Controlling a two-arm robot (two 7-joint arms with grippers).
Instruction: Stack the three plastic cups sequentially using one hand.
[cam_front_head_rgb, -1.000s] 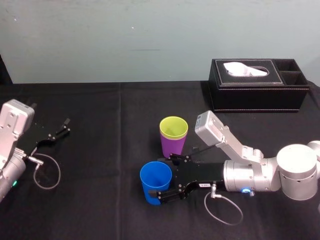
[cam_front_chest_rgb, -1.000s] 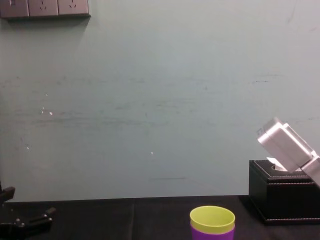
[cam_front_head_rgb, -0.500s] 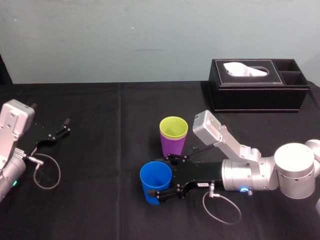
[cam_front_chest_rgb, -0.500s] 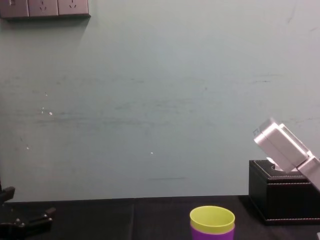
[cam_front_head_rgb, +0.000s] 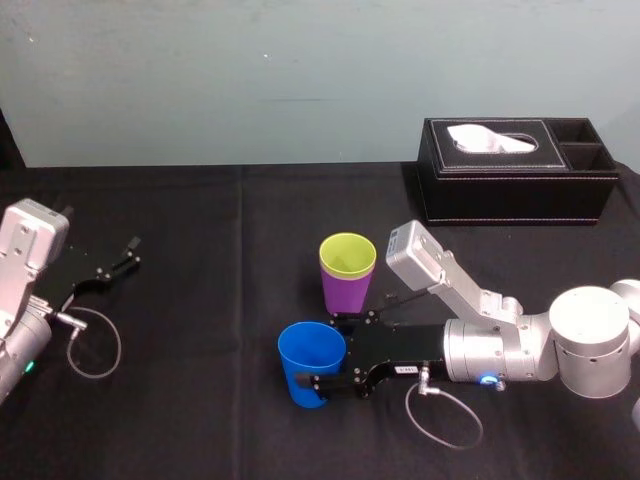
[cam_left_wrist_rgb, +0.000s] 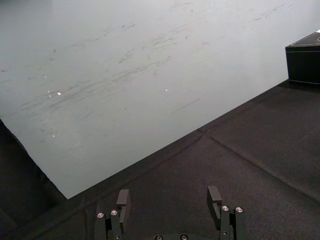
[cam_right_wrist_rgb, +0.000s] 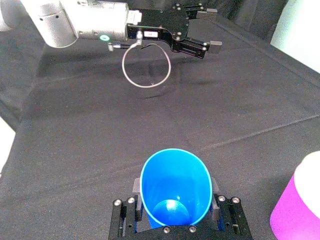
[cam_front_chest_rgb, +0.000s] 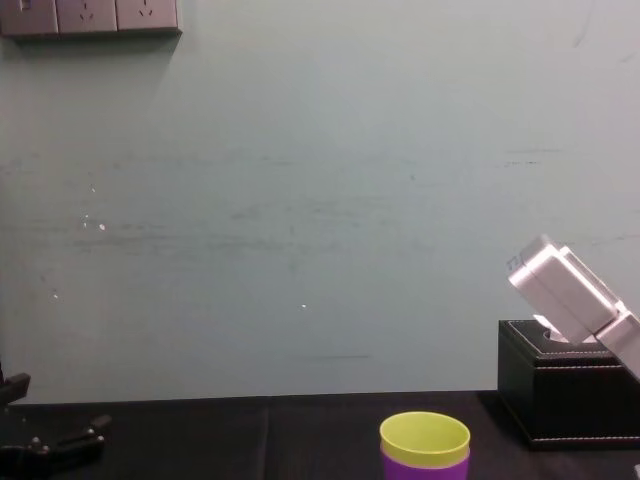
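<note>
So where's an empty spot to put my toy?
Bare cloth lies between the left gripper and the blue cup, and by the wall left of the tissue box. Crowded: the right gripper holding that cup beside the purple cup.

right hand (cam_front_head_rgb: 328, 352) is stretched out low and sideways, its fingers (cam_right_wrist_rgb: 136, 188) pinched on either side of the blue cup (cam_front_head_rgb: 311, 360) with the pads touching the wall. the pale grey wrist box (cam_front_head_rgb: 418, 255) sticks up at a slant just behind the hand, and the silver forearm (cam_front_head_rgb: 500, 350) trails back from there. left hand (cam_front_head_rgb: 127, 254) sits parked well off to the far side, prongs (cam_left_wrist_rgb: 214, 195) spread apart.
</note>
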